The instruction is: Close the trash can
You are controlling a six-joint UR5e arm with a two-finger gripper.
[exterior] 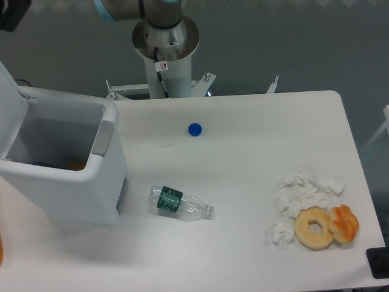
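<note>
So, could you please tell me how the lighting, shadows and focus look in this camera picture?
Fixed camera view: soft, even overhead light, with no harsh glare on the table. The trash can throws a faint shadow towards the lower right, and the plastic bottle shows small highlights. Focus is a little soft throughout. The hand is cut off at the top left corner, a dark blur.

High fixed overhead view of table [255,182]

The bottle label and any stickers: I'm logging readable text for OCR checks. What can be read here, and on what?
Nothing legible.
Bottle: green label, print too small to read.
Robot base column: small round red prohibition-style sticker, symbol too small to make out.
</note>
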